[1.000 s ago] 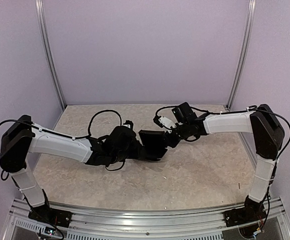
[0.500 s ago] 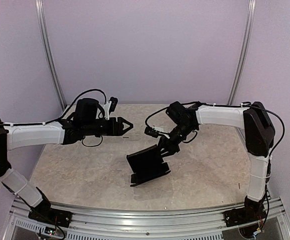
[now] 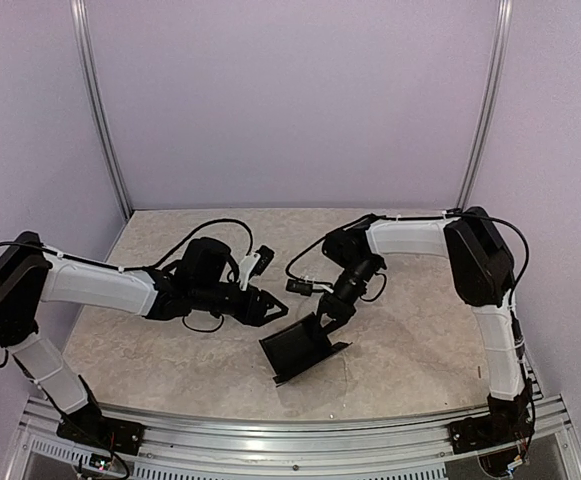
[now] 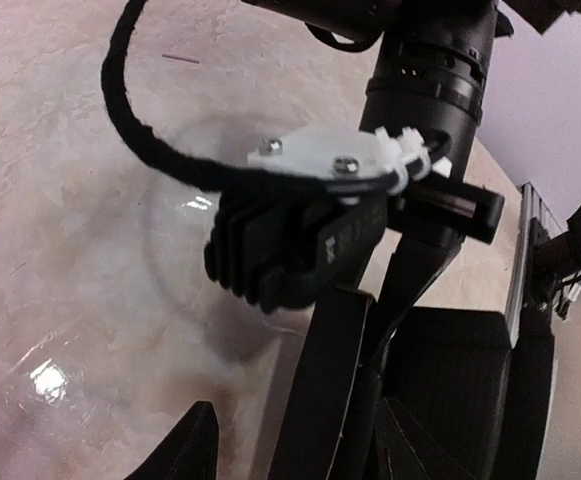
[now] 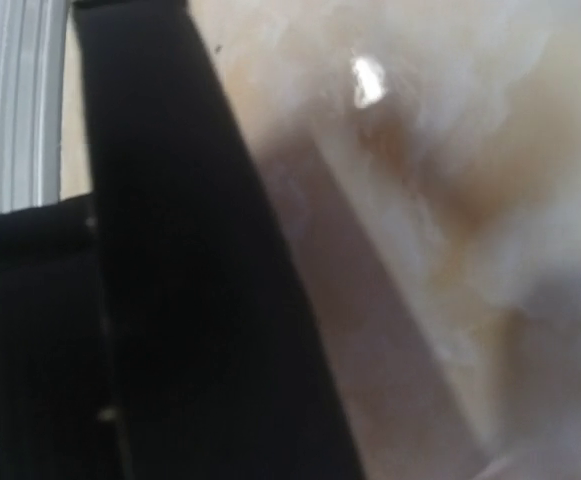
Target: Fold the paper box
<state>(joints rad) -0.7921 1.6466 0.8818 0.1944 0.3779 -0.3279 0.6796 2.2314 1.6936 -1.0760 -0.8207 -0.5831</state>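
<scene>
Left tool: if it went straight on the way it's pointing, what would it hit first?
Most likely the paper box. The left tool, jaws open, points at its near edge, with the right tool gripping its far edge. Depth is unclear, so contact isn't certain.

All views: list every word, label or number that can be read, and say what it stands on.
No text can be read.
Faint raised marks on the black ribbed housing: too blurred to read.
The paper box shows no print.
</scene>
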